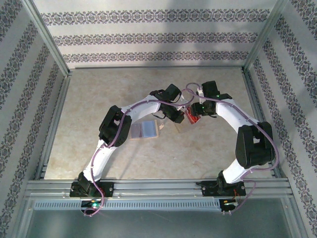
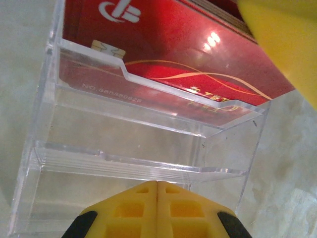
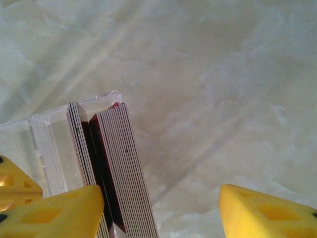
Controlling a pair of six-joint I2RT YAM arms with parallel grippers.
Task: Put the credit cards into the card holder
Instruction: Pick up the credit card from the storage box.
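The credit cards (image 2: pixel 163 44) are a red stack standing in a clear plastic case (image 2: pixel 124 148). In the right wrist view the credit cards (image 3: pixel 121 168) show edge-on, split into two bunches. My right gripper (image 3: pixel 161 210) is open, one of its fingers (image 3: pixel 54 210) right beside the stack and the other out over bare table. My left gripper (image 2: pixel 157 187) is shut with nothing between its jaws, its tips against the case's low front edge. From above, a flat board with a blue and a grey panel lies on the table, left of both grippers (image 1: pixel 177 115) (image 1: pixel 194 117) and apart from them.
The marble-look table (image 1: pixel 99 99) is ringed by metal rails and patterned walls (image 1: pixel 148 34). Both arms arch inward and meet near the table's middle. Bare tabletop (image 3: pixel 223 99) lies beyond the stack in the right wrist view.
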